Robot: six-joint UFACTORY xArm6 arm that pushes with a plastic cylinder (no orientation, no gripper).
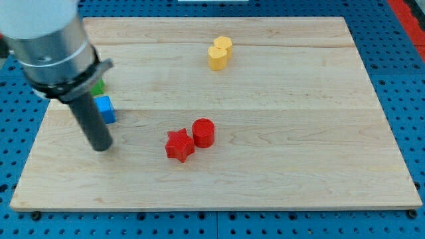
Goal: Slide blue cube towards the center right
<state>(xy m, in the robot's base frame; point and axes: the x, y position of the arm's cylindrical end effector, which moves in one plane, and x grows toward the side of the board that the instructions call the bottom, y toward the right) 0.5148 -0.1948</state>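
The blue cube (105,109) sits on the wooden board (279,133) at the view's left, partly hidden behind my dark rod. My tip (101,147) rests on the board just below the blue cube and slightly to its left. A green block (99,86) shows only as a small patch above the blue cube, mostly hidden by the arm; its shape cannot be made out.
A red star (179,146) and a red cylinder (203,132) lie together near the board's middle bottom. Two yellow blocks (219,53) touch each other at the top middle. A blue pegboard (405,79) surrounds the board.
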